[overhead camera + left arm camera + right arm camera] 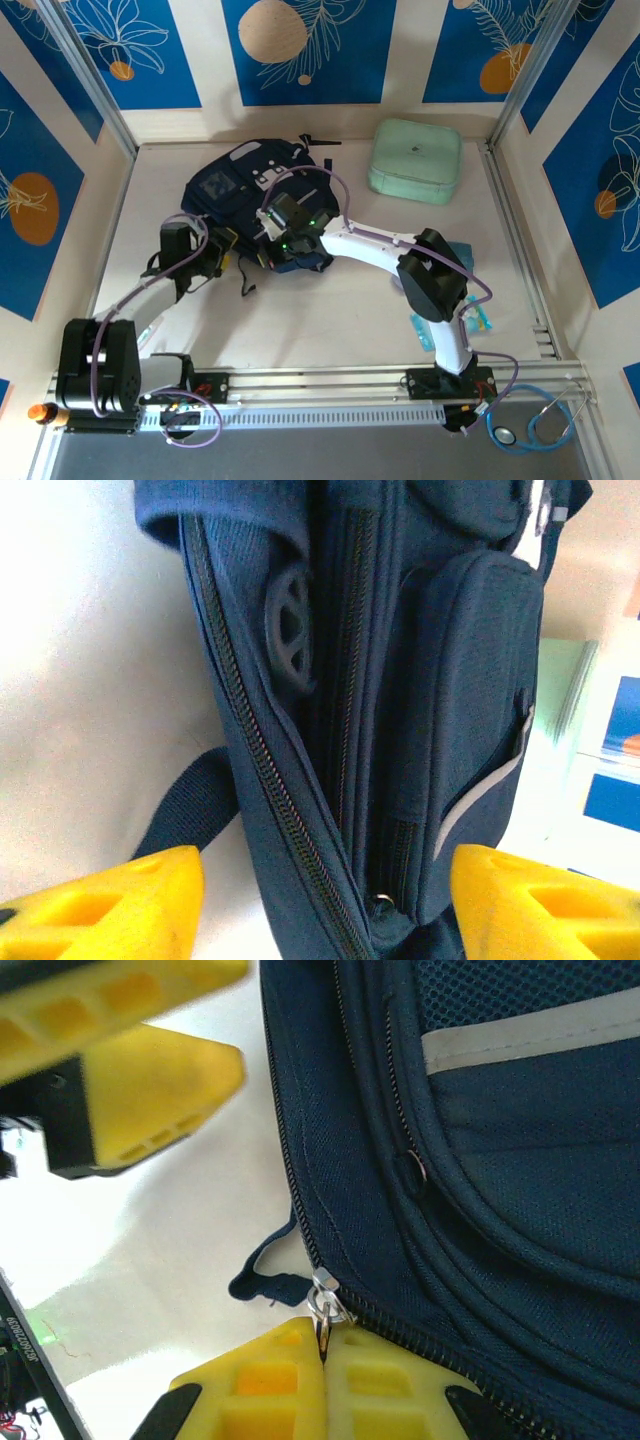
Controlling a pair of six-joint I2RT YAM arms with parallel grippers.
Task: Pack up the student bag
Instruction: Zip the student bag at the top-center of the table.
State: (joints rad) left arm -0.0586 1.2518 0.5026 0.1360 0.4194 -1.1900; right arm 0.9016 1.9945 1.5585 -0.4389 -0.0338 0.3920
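Pale tabletop, enclosed by blue floral wall panels. Left gripper: just left of the backpack, at its near end, jaws spread and grasping nothing. In the left wrist view its yellow fingers stand on either side of the bag, with a zipper track running between them and a strap at the bag's left. The backpack, dark navy, lies on the table at middle rear. Right gripper: at the backpack's near end, clamped on a metal zipper pull. Mint-green case: right of the backpack, well apart.
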